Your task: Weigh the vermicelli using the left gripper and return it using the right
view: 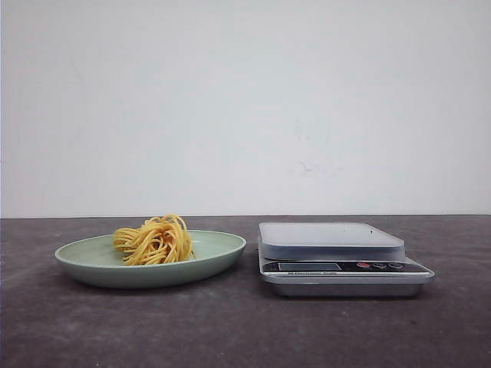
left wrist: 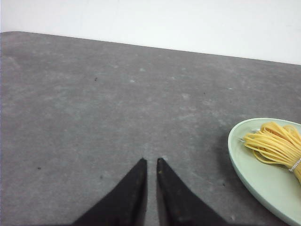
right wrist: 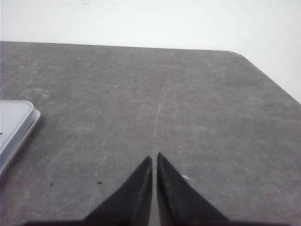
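The vermicelli [view: 156,240], a small nest of yellow-orange strands, lies on the pale green plate [view: 222,249] at the left of the table. It also shows in the left wrist view [left wrist: 275,143], on the plate [left wrist: 254,174]. A silver kitchen scale [view: 334,251] with a bare platform stands to the right of the plate; its corner shows in the right wrist view [right wrist: 14,127]. My left gripper [left wrist: 151,161] is shut and empty above bare table, to the side of the plate. My right gripper [right wrist: 154,157] is shut and empty above bare table beside the scale. Neither gripper shows in the front view.
The table top [view: 245,330] is dark grey and ends at a white wall behind. Its rounded far corner [right wrist: 240,54] shows in the right wrist view.
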`<state>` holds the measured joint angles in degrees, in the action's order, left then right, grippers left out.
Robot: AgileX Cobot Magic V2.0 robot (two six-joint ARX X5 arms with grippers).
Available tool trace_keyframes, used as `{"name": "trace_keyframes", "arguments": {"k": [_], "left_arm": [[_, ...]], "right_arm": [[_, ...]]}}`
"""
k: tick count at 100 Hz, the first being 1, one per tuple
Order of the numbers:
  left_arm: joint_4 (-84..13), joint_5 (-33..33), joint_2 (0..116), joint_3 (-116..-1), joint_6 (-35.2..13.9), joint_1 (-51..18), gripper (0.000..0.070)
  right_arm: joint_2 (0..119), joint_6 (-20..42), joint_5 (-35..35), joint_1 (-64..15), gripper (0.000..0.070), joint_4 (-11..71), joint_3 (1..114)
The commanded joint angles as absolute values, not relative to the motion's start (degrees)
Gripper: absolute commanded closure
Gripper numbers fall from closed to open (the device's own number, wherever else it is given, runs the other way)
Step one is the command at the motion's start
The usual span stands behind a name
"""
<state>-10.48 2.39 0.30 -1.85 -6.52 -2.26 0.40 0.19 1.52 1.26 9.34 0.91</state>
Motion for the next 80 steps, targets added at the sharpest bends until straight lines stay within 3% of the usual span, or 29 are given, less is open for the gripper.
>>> {"name": "trace_keyframes", "arguments": {"k": [1, 68, 80], "left_arm": [[-10.74, 2.09, 0.19, -0.8, -5.56, -2.15, 0.07], [-10.57, 1.69, 0.19, -0.8, -5.85, -2.15, 0.07], [-10.74, 1.93, 0.19, -0.8, -4.86, -2.15, 0.07]], "right_arm": [[0.21, -0.03, 1.5, 1.43, 0.069, 8.56, 0.71], [0.21, 0.03, 1.26, 1.34, 0.069, 5.61, 0.71], [0.21, 2.52, 1.3, 1.34, 0.0693, 5.56, 0.71]]}}
